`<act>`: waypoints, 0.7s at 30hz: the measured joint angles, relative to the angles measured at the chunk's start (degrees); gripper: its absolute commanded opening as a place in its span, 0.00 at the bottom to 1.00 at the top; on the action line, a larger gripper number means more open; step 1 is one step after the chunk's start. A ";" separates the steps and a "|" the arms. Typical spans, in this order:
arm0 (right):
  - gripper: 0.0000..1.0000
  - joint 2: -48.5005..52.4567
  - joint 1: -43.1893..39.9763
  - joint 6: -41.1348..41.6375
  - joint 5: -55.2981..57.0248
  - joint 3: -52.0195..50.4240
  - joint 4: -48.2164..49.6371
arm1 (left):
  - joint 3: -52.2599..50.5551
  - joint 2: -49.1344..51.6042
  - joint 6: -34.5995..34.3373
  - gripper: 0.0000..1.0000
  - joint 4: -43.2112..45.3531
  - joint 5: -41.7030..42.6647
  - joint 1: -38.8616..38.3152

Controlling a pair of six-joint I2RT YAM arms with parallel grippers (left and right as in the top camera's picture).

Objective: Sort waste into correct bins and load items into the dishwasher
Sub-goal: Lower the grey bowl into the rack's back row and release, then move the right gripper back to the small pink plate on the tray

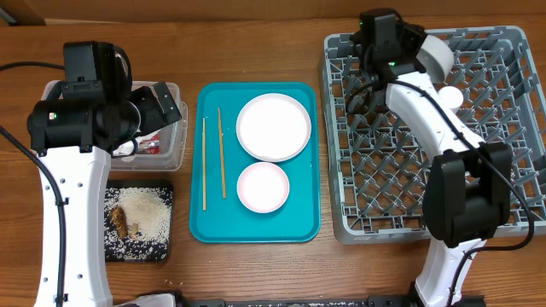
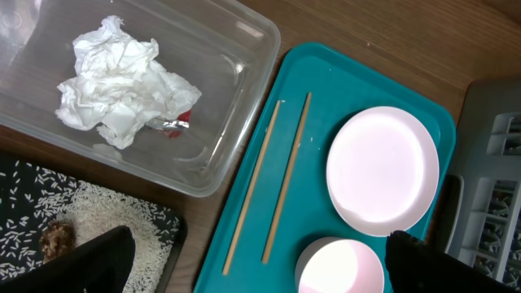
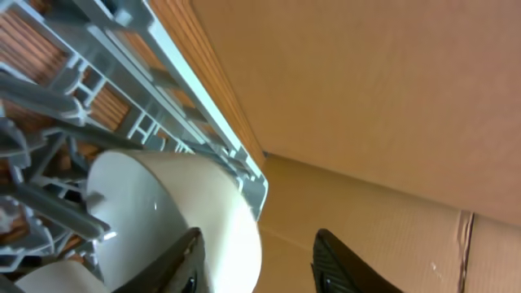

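The right pincer point(image 3: 256, 256) is open, with the white bowl's wall between its fingers. The white bowl point(image 3: 163, 203) sits in the grey dish rack point(image 3: 122, 49) at its far rim, just beside one finger. I see the left pincer point(image 2: 260, 240) wide open, with the crumpled napkin point(image 2: 122, 81) and red wrapper point(image 2: 175, 122) in the clear tub point(image 2: 236, 138) nearby.

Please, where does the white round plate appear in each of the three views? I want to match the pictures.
Overhead: the plate lies in the upper right part of the teal tray, near the picture's centre.
Left wrist: the plate is right of centre, on the tray.
Right wrist: not in it; only the rack and a white dish show.
Shared landmark: the chopsticks on the tray, beside the plate.
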 measured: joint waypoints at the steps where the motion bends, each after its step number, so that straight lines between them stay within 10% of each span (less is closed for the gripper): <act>1: 0.48 0.02 0.31 0.20 -0.07 0.00 -0.09 | 0.00 0.00 0.00 1.00 0.00 0.00 0.00; 9: 0.72 0.02 1.99 0.92 2.51 -0.02 -0.87 | 0.00 0.00 0.00 1.00 0.00 0.00 0.00; 21: 0.83 0.02 3.37 4.39 5.40 -0.04 -0.66 | 0.00 0.00 0.00 1.00 0.00 0.00 0.00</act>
